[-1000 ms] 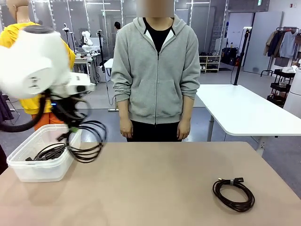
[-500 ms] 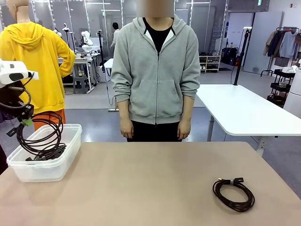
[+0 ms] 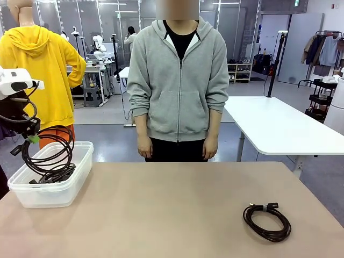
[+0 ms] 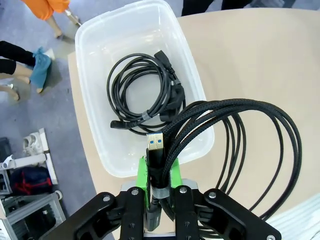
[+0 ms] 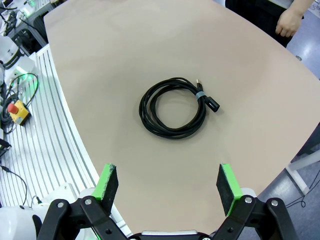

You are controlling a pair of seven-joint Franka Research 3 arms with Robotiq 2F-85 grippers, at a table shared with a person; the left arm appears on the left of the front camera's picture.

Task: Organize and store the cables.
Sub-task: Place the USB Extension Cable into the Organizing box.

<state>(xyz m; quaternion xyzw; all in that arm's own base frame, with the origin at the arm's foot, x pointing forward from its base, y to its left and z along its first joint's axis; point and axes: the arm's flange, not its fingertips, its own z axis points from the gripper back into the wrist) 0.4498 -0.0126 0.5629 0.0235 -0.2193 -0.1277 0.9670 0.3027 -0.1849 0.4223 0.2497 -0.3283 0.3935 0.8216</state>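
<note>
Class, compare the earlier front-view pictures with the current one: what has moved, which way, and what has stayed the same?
The left gripper, still shut on the braided cable, swung it leftward from the right edge of the bin to hang over it, then nearly stopped. Unchanged: the coil in the bin, the coil on the table, the open right gripper, the person standing.

- I see a grey floor (image 3: 107, 134) beyond my tan table (image 3: 172, 215).
- A white table (image 3: 279, 129) stands on the right, with a black pole (image 3: 275, 64) behind it.
- Far right I make out a clothes rack (image 3: 326, 43) and a black cart (image 3: 322, 99).
- A low shelf (image 3: 240, 72) sits at the back, with strip lights (image 3: 121, 4) overhead.
</note>
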